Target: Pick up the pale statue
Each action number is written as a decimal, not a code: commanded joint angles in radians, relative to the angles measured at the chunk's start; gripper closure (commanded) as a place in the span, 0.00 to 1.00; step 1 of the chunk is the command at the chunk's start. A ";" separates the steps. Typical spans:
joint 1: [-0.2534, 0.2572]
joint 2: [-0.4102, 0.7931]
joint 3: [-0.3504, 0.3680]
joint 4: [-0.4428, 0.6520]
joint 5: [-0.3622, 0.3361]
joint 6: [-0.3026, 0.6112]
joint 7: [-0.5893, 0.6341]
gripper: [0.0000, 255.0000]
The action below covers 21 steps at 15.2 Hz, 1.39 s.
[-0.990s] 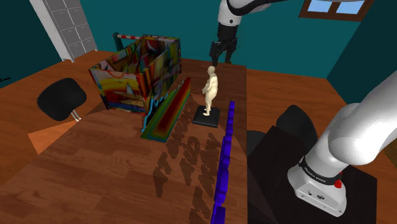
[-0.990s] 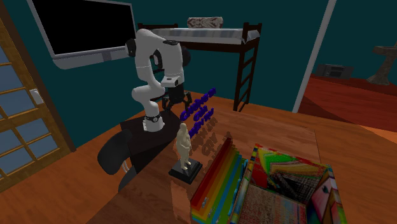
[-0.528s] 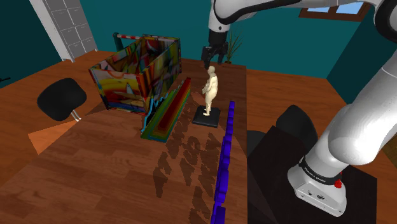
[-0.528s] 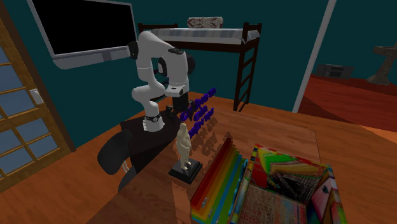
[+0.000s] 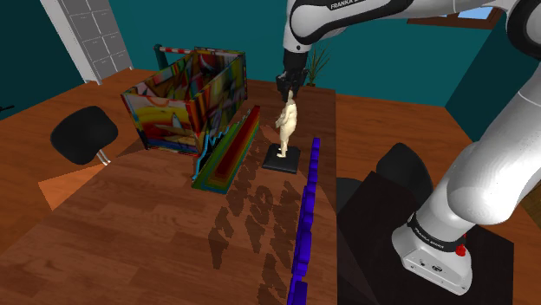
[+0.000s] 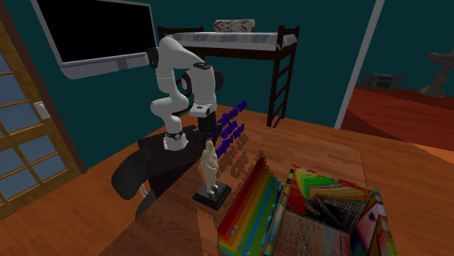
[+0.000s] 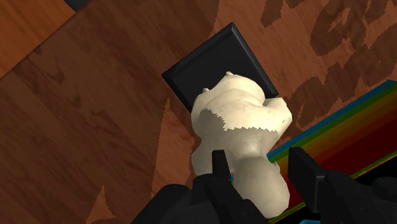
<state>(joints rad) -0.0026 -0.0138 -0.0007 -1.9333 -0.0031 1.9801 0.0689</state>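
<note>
1. Plainly, the pale statue [image 5: 288, 128] has not been picked up. It stands upright on its black square base [image 5: 282, 159], and the base lies flat on the wooden worktop [image 5: 130, 243], between a rainbow-striped rack [image 5: 230, 149] and a row of blue blocks [image 5: 305, 217].
2. The approach looks finished. In the shoulder view the pincer [image 5: 285, 90] hangs straight over the figure, down at its head. In the wrist view the two black fingers [image 7: 220, 167] stand apart, with the head and shoulders between them.
3. The pincer is spread wider than the head and has hold of nothing. One finger sits just beside the pale surface, but I cannot tell whether it touches.
4. What is left, by my judgement, is to close on the head or upper body and then lift until the base leaves the worktop. The hold is high on a tall, narrow figure, so it may swing or slip as it rises.
5. A second ago the pincer hung higher, behind the statue and well apart from it towards the shoulder view's right. Half a second ago it was just above the head. Now it is lower, with the fingers on either side of the head.
6. The statue and base are where they were, and so are the rack and the multicoloured box [image 5: 186, 97] beyond it.
</note>
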 commanded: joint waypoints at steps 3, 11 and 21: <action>0.000 0.001 0.000 0.000 0.000 0.001 0.000 1.00; 0.000 -0.008 0.000 0.043 0.000 -0.051 -0.001 1.00; 0.000 -0.011 0.000 0.174 0.000 -0.185 -0.001 1.00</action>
<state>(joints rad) -0.0020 -0.0251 -0.0001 -1.7776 -0.0028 1.8111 0.0694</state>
